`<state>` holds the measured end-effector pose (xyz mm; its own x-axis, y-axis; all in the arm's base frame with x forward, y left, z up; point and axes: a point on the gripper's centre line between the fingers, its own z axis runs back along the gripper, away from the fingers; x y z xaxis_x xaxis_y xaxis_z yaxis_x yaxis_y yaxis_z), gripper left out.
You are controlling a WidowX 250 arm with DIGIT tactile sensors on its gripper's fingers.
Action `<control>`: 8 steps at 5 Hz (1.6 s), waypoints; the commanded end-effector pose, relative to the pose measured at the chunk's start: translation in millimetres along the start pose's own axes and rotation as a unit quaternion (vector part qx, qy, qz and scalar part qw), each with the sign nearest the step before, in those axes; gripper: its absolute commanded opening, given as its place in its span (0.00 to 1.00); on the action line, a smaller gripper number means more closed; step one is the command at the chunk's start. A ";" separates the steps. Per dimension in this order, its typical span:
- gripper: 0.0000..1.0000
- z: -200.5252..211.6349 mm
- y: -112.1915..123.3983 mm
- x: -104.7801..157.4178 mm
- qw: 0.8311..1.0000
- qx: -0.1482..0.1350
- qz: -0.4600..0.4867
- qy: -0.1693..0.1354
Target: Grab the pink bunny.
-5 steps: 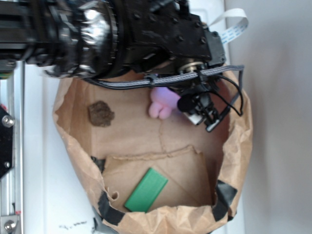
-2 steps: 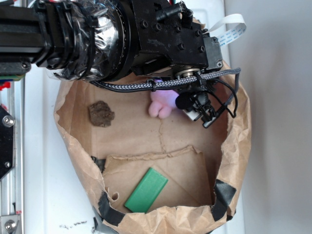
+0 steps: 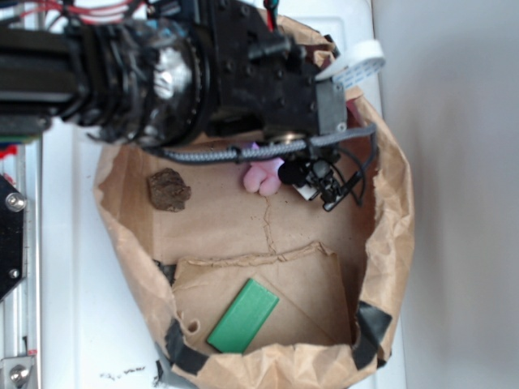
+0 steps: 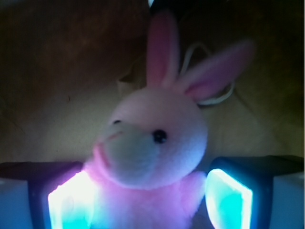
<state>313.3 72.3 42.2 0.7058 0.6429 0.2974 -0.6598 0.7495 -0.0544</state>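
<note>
gripper (image 4: pixel 150 200): jaws parted, not clamped | pink bunny (image 4: pixel 155 143): body between pads, ears point away | next: close straight

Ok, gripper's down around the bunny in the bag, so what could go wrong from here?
1. The fingers flank only the lower body of the pink bunny; the head sits above them, so the soft plush may squeeze out or slip.
2. Its loop lies loose behind the ears and could snag.
3. The arm sits close to the rim of the paper bag; lifting might catch and drag it.
</note>
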 end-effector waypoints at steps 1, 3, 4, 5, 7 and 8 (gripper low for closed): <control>0.00 7.5 -3.3 4.0 1.000 0.005 -0.009 -0.004; 0.00 22.2 2.7 -5.0 1.000 -0.003 -0.019 -0.006; 0.00 26.0 2.5 -6.7 0.998 0.000 -0.055 -0.005; 0.00 41.4 5.6 -8.2 0.991 -0.038 -0.127 0.027; 0.00 120.4 -9.0 21.6 0.967 -0.123 -0.214 0.061; 0.00 138.0 -11.9 21.9 0.959 -0.136 -0.244 0.052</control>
<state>299.7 42.0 151.4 0.9660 0.2070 0.1551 -0.1760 0.9654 -0.1924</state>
